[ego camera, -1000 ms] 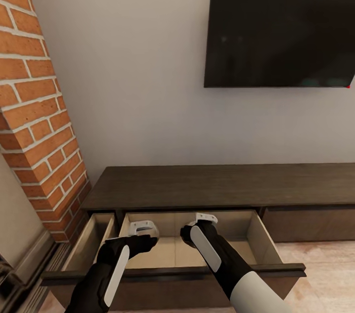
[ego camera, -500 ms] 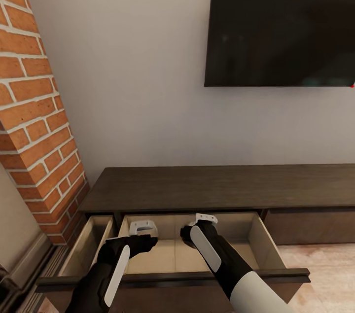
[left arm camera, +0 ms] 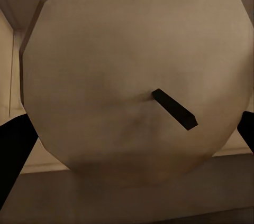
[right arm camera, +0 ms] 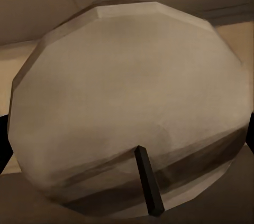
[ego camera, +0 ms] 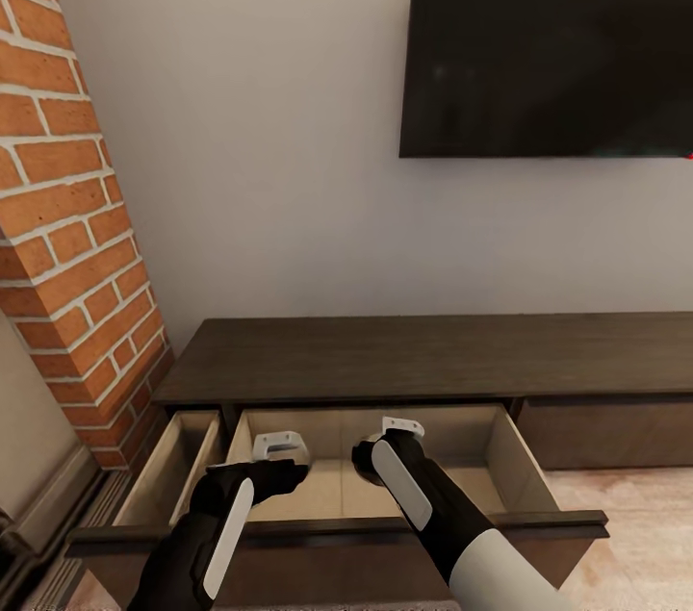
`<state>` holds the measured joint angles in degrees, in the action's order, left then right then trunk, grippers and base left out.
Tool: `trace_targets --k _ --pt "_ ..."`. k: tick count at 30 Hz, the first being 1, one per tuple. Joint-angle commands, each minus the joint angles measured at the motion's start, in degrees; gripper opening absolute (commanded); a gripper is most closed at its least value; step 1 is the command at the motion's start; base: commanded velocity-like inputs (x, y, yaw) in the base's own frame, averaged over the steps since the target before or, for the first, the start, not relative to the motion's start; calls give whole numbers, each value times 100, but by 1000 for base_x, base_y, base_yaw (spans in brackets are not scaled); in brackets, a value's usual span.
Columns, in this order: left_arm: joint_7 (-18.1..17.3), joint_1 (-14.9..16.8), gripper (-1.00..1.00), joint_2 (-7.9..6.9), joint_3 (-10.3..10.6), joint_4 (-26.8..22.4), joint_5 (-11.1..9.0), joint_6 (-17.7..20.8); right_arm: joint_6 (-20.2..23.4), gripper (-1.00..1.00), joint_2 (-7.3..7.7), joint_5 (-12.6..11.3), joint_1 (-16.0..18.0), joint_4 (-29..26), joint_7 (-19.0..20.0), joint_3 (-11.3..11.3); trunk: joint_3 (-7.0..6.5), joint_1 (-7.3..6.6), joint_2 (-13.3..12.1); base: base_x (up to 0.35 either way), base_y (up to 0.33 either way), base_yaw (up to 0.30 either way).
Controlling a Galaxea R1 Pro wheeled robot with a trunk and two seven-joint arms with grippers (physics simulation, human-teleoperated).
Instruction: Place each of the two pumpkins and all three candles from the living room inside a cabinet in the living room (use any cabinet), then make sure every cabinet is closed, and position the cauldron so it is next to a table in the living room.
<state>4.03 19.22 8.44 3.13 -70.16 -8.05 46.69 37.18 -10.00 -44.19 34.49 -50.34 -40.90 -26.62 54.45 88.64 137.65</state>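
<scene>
Left tool (ego camera: 279,445) clamped on left candle (left arm camera: 132,76), right tool (ego camera: 401,426) on right candle (right arm camera: 132,92), over open drawer (ego camera: 525,462); probably light, stiff, dentable wax, so grip sides, spare wick (left arm camera: 174,109).

One long, low dark-brown wooden cabinet (ego camera: 385,361) stands with one divided, pale-lined drawer pulled open. One black flat screen (ego camera: 549,38) hangs on the wall, beside one red brick column (ego camera: 67,236). Two pale faceted round candles show, one (left arm camera: 132,76) in each wrist view (right arm camera: 132,108).
</scene>
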Motion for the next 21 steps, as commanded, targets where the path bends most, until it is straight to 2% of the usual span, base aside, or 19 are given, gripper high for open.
trace_targets --k 1,14,17,21 --pt "46 3 -100 0 4 -6 -56 30 -9 -100 0 -55 5 -4 -52 -9 24 21 44 0 0 0" --pt "46 4 -100 0 4 -6 -56 2 -9 -100 0 -47 5 -2 -56 -9 258 303 559 0 0 0" --pt "43 3 -100 0 4 -6 -56 -1 -9 -100 0 -46 5 -2 -56 -9 325 311 563 0 0 0" --pt "26 3 -100 0 4 -19 -56 -2 -9 -100 0 -46 5 -2 -58 -9 325 311 563 0 0 0"
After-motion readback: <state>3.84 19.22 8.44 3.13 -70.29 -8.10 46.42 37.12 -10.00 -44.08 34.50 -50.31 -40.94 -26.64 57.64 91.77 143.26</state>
